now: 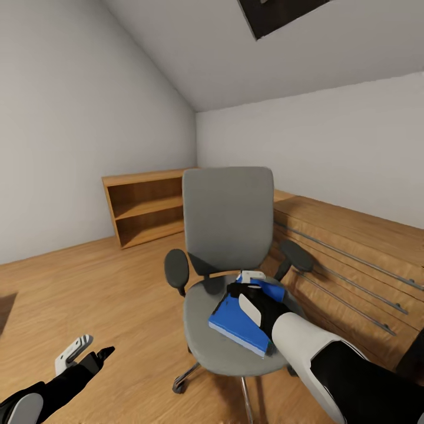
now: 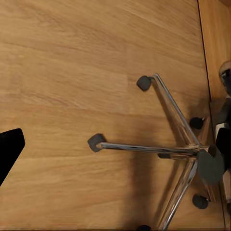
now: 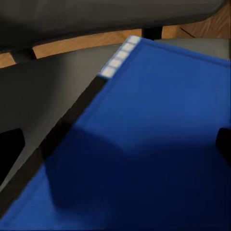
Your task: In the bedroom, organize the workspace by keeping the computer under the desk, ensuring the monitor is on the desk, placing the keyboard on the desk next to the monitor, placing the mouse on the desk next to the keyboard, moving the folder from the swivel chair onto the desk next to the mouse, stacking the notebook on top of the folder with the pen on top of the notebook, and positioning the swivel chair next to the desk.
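Right end effector [image 1: 254,292] hovers spread wide over the folder [image 1: 235,323] on the chair [image 1: 206,321] seat's front edge. Left end effector [image 1: 82,351] hangs open. Grasping carelessly could push the folder off.

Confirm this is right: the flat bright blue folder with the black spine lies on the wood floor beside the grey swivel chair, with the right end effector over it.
Not quite. The flat bright blue folder with the black spine lies on the padded seat of the grey swivel chair, not on the wood floor. The head view shows this, and the right wrist view shows grey seat beside the spine. The right end effector is indeed over it.
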Tool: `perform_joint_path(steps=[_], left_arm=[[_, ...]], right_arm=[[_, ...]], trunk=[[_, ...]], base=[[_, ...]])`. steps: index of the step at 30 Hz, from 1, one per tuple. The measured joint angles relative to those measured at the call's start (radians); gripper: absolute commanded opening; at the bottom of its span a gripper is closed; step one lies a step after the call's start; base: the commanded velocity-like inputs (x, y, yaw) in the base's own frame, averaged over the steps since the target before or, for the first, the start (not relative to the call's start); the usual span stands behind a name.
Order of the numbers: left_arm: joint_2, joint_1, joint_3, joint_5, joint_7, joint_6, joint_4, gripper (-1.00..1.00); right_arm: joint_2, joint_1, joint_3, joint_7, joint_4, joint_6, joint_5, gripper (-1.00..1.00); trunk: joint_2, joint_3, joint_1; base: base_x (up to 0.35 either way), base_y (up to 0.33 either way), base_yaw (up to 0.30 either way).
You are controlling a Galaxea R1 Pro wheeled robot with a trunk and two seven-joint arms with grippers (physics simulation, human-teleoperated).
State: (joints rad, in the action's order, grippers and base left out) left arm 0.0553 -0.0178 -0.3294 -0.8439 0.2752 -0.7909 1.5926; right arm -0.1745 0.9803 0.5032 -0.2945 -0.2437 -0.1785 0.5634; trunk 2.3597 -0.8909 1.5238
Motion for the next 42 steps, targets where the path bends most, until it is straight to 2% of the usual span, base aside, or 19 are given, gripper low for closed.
perform_joint_path(steps=[27,42], left_arm=[[-0.002,0.0,0.0,-0.001,0.001,0.0,0.0,1.0],[-0.001,0.0,0.0,-0.003,0.001,0.0,0.0,1.0]], right_arm=[[0.0,0.0,0.0,0.0,-0.003,-0.002,0.0,1.0],[0.0,0.0,-0.004,0.002,0.007,-0.001,0.005,1.0]], trunk=[[0.0,0.0,0.0],[-0.014,0.006,-0.008]], base=[[-0.102,0.0,0.0],[-0.008,0.0,0.0]])
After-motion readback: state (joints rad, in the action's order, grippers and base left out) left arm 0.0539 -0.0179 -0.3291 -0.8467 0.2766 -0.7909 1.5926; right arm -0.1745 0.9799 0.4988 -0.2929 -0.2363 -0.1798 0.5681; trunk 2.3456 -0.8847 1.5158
